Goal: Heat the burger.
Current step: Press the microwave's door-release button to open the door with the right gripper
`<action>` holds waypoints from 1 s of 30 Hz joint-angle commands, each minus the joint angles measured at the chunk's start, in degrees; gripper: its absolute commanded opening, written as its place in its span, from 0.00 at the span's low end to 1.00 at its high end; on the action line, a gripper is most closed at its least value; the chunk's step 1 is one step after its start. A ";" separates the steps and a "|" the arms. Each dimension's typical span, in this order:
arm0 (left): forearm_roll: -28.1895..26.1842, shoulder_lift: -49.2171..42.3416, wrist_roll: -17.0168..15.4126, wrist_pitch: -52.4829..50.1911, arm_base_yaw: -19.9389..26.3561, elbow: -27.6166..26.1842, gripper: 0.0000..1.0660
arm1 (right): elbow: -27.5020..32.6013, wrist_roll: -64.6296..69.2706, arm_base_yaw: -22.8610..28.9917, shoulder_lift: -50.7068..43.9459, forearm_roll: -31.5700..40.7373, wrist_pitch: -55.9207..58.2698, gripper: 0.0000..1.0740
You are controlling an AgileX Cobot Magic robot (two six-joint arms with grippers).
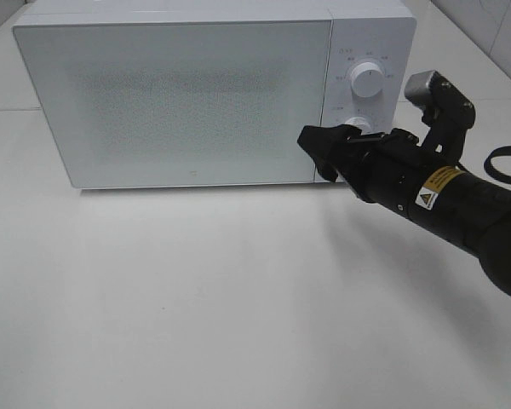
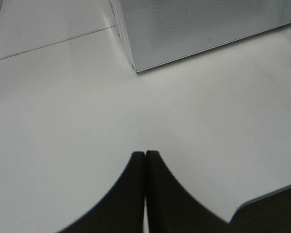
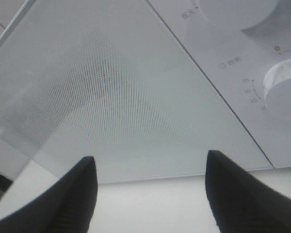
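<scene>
1. The burger is not visible in any view. It is not on the table [image 1: 196, 298], so its look cannot be described.
2. The microwave [image 1: 179, 94] stands at the far side, and its frosted door [image 1: 153, 51] is closed. I cannot tell if the burger is inside.
3. The right gripper [image 1: 319, 153] hovers just before the door's right edge, near the lower knob [image 1: 355, 125]. Its jaws are wide and hold nothing.
4. I judge the step to be either opening the door or setting the knob. The next move needs a careful, exact approach.
5. The left gripper [image 2: 145, 158] has its fingers pressed together and empty, over bare table near the microwave's left corner.
</scene>
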 commanded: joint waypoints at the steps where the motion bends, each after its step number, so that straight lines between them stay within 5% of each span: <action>1: -0.52 -1.20 -0.34 -0.80 0.23 0.17 0.00 | -0.34 -8.02 -0.34 -2.75 -2.58 6.30 0.55; 14: -0.52 -1.20 -0.34 -0.80 0.23 0.17 0.00 | -4.70 -17.36 -0.29 -14.67 -9.40 47.27 0.52; 20: -0.52 -1.20 -0.34 -0.80 0.23 0.17 0.00 | -17.07 -17.25 -0.34 -15.87 -7.22 84.57 0.52; 30: -0.52 -1.20 -0.34 -0.80 0.23 0.17 0.00 | -24.35 -25.21 -3.90 -15.93 2.01 99.58 0.52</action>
